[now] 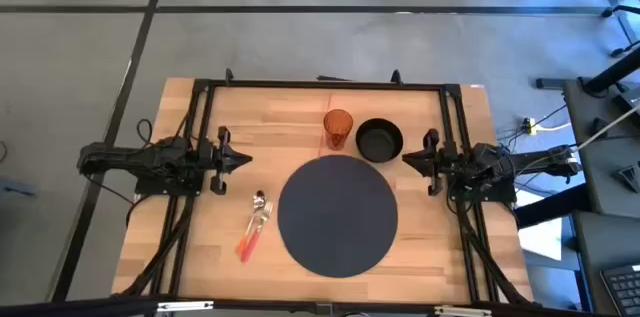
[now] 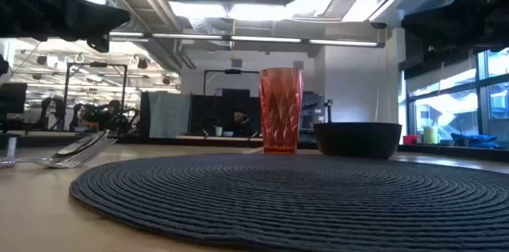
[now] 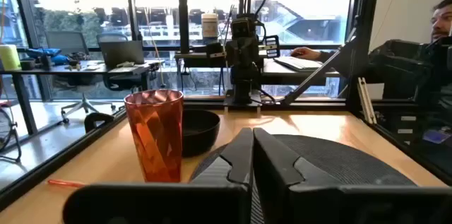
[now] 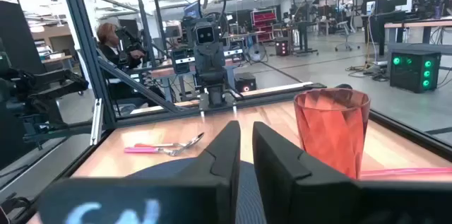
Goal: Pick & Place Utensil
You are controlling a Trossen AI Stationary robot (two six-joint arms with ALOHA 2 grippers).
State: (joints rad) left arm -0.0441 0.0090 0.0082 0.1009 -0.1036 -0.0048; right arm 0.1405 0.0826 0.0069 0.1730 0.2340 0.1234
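Two metal utensils [image 1: 255,225] with pink and orange handles lie flat, side by side, on the wooden table just left of a round dark woven placemat [image 1: 337,214]. They also show in the low view [image 2: 79,150] and the right wrist view [image 4: 169,146]. My left gripper [image 1: 243,162] hovers shut above the table's left side, farther back than the utensils, pointing right. My right gripper [image 1: 406,160] hovers slightly open at the right side, pointing left. Neither touches anything.
An orange faceted cup [image 1: 338,127] and a black bowl [image 1: 379,140] stand upright at the placemat's far edge, between the two grippers. A black frame [image 1: 320,85] runs along the table's left, right and far sides. People sit at desks beyond the table.
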